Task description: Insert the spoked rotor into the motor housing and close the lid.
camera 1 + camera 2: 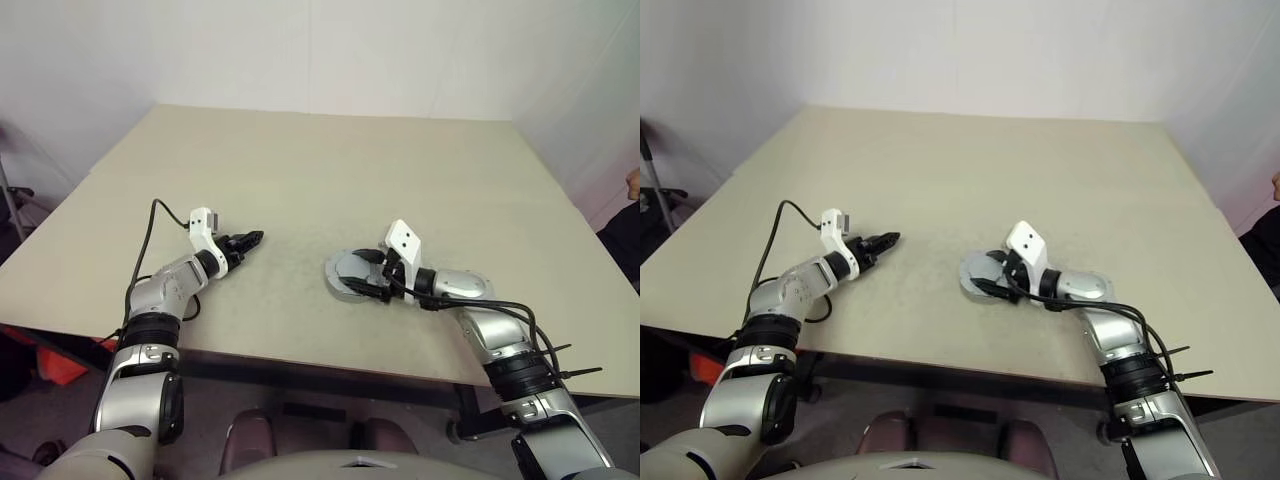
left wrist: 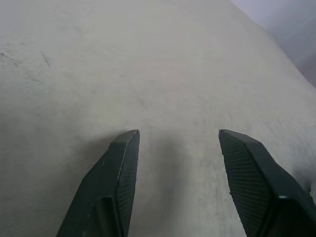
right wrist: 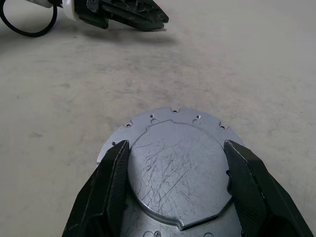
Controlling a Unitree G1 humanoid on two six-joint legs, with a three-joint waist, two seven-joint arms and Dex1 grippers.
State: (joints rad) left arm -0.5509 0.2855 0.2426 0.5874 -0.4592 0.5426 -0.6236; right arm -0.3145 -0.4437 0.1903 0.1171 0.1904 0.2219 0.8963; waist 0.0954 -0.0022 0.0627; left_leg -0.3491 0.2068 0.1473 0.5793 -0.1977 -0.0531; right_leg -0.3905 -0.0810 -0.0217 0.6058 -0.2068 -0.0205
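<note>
The lid (image 3: 177, 173), a dull grey scratched disc with a flat cut in its edge, lies on the table in front of my right arm. It sits within a wider grey rim with small holes, the motor housing (image 3: 163, 116), whose inside is covered. The spoked rotor is hidden. My right gripper (image 3: 175, 145) is shut on the lid, one finger pressed against each side of it. My left gripper (image 1: 255, 238) hovers low over bare tabletop well to the lid's left, open with nothing between its fingers (image 2: 123, 163).
The beige table (image 1: 330, 170) stretches far ahead and to both sides, with its near edge (image 1: 300, 360) close to me. A black cable (image 1: 150, 230) loops off my left wrist. A person's hand (image 1: 633, 183) shows at the far right edge.
</note>
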